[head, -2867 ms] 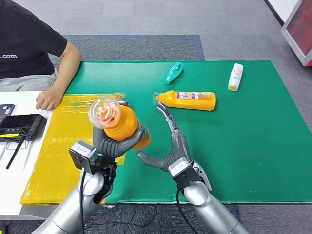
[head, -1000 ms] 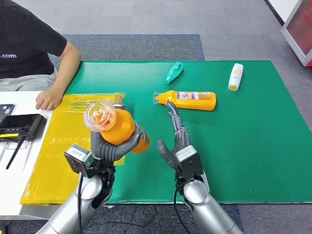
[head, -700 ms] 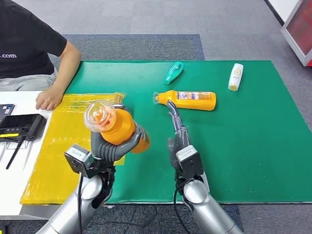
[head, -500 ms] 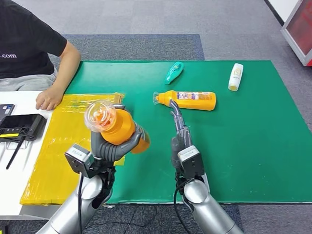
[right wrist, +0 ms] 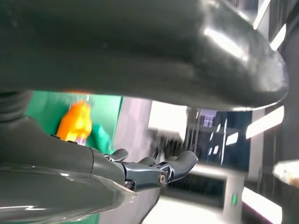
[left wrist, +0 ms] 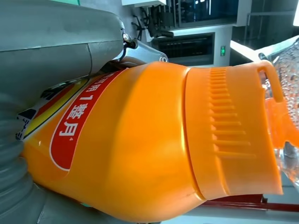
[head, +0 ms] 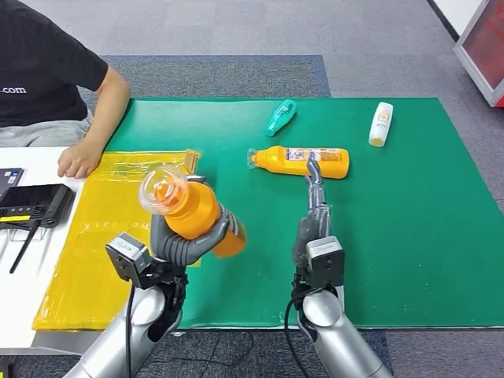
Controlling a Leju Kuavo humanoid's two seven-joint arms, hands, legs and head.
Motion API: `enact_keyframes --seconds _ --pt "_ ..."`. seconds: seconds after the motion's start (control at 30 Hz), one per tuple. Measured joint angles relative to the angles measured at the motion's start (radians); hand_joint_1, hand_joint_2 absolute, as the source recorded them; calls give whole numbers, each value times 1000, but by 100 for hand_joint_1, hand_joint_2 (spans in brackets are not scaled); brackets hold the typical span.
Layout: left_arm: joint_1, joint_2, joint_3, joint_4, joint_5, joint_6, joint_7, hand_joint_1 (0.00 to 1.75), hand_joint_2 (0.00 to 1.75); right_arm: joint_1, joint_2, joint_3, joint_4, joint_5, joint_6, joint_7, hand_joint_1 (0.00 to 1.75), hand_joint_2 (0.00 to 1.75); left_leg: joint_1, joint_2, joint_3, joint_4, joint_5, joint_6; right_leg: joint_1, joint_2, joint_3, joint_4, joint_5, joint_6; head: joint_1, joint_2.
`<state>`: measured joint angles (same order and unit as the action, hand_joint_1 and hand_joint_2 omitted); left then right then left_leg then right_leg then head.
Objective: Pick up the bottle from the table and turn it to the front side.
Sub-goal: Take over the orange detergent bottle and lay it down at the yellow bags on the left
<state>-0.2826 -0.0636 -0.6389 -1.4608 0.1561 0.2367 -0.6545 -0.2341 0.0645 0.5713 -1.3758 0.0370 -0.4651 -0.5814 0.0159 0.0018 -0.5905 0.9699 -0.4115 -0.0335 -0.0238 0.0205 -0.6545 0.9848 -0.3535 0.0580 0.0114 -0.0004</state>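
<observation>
A: Where is the orange bottle (head: pixel 201 214) at the moment?

B: Off the tabletop, in the left hand (head: pixel 178 240). Grey fingers wrap its body from below, and its clear cap (head: pixel 164 189) tilts up toward ten o'clock. It hangs over the line where the yellow sheet (head: pixel 89 236) meets the green mat (head: pixel 404 228).

A: Does the left wrist view add anything?

B: It shows the ribbed orange shoulder and a red label with white characters, pressed close against the grey hand.

A: And the right hand (head: pixel 315 228)?

B: It holds nothing. Its fingers (head: pixel 313 175) are stretched straight out toward twelve o'clock, side by side, the hand turned on edge above the mat. In the head view the tips overlap the lower edge of a second orange bottle (head: pixel 300 161) that lies flat with its cap pointing to nine o'clock. Whether they touch it, I cannot tell.

A: What else lies on the mat?

B: A teal bottle (head: pixel 280 116) at about twelve o'clock from the second bottle's cap, and a white bottle (head: pixel 380 124) well off toward two o'clock, both on their sides.

A: Anyone nearby?

B: A person in a black shirt sits at the far left, one hand (head: pixel 77 160) resting just beside the yellow sheet. A black device (head: pixel 32 203) lies on the white tabletop (head: pixel 18 307) near that hand.
</observation>
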Motion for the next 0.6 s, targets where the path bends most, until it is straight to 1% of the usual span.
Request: enact_keyframes --seconds 0.27,0.37,0.6 --pt "11 15 26 1 -12 16 0 175 175 0 3 -69 -2 -11 -45 1 0 0 0 0 0 0 0 0 0 0 0 0 0 0 0 0" --pt "16 23 35 5 -35 24 -2 175 175 1 3 -83 -2 -12 -43 1 0 0 0 0 0 0 0 0 0 0 0 0 0 0 0 0" --pt "25 39 53 10 -118 78 -14 175 175 1 3 -91 6 0 -21 5 0 0 0 0 0 0 0 0 0 0 0 0 0 0 0 0"
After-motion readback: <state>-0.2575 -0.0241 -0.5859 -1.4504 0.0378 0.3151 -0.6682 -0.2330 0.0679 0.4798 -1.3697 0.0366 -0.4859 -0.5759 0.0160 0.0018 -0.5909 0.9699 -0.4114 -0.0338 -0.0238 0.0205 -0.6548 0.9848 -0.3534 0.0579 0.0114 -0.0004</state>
